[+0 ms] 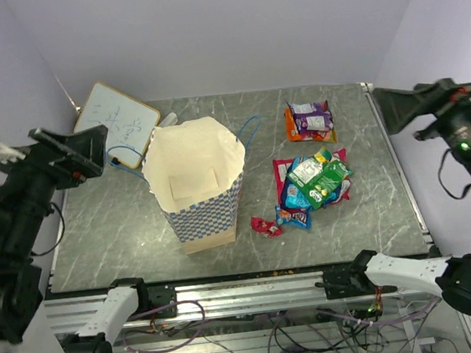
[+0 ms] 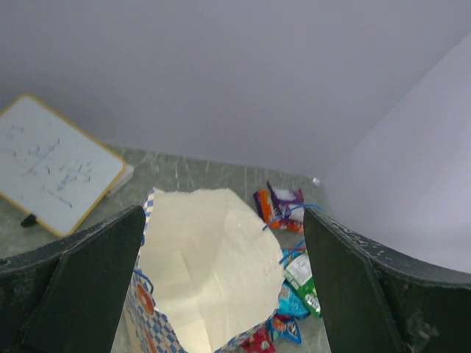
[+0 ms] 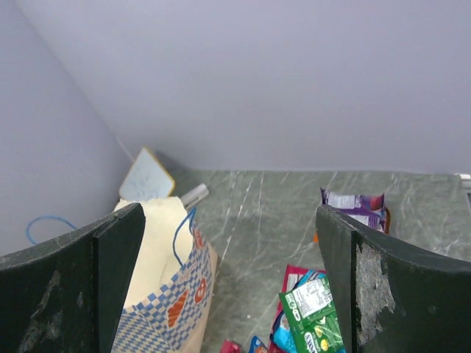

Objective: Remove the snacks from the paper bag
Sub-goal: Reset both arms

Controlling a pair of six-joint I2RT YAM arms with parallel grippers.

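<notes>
1. The left gripper (image 2: 222,213) hangs raised over the left edge of the grey marbled table (image 1: 106,232), jaws spread wide and holding nothing.
2. The tan kraft paper bag with the blue-and-white checkered lower band (image 1: 210,211) stands upright left of the table's centre, mouth open. In the left wrist view it sits below that gripper, framed between its 2 fingers and apart from them.
3. The right gripper (image 3: 229,209) is raised beyond the table's right edge, its jaws also wide apart and empty.
4. The snacks lie on the table right of the bag. A glossy purple packet (image 1: 311,118) rests on an orange one (image 1: 292,132) towards the far side.
5. Nearer, a green packet (image 1: 324,176) and a blue packet (image 1: 295,197) overlap a large red-pink packet (image 1: 282,170). A small red packet (image 1: 265,226) lies between this pile and the bag.
6. Every packet is well apart from both grippers, and the pile is nearer the right one.
7. A wooden-framed whiteboard (image 1: 118,121) sits at the far left corner, behind the bag.
</notes>
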